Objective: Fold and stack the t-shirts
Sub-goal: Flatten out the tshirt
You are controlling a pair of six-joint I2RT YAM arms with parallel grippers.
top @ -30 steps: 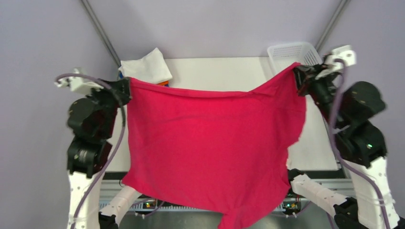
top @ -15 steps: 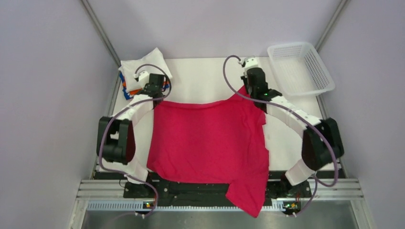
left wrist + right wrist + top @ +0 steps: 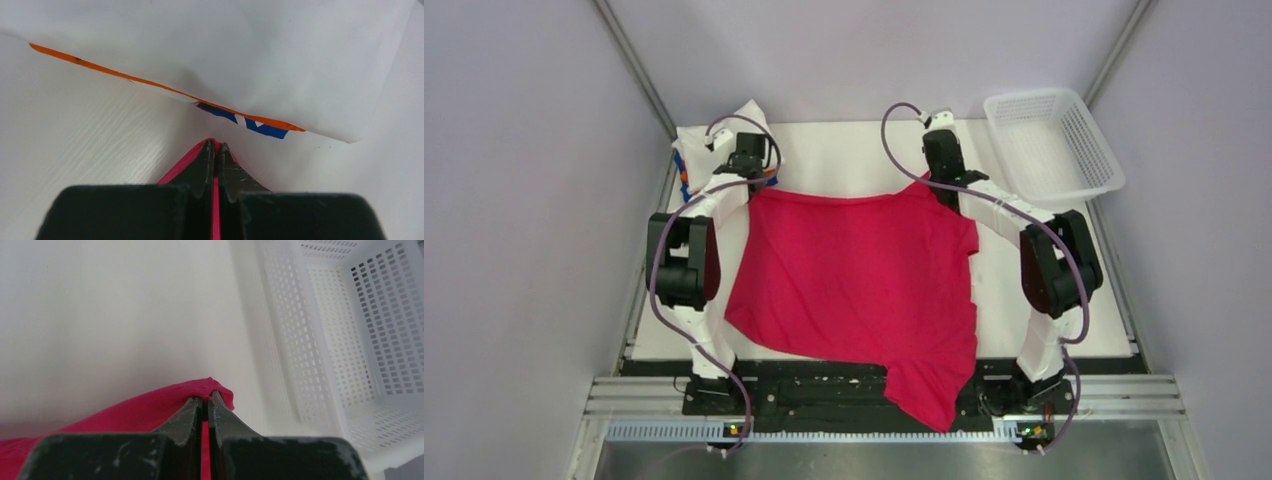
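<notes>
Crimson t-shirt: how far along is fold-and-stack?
Done: folded shirts stacked far left, white on top, orange and blue edges beneath. In hand: plain crimson cloth t-shirt spread out, left gripper and right gripper shut on its far corners, near part hanging off the white table. Left: fold it, stack it.

A white table (image 3: 844, 160) with a faint wood grain fills a booth of plain pale lilac walls (image 3: 514, 200). Grey metal posts (image 3: 632, 68) rise at the far corners; an aluminium rail (image 3: 1144, 392) edges the near side. Light falls soft and even.
</notes>
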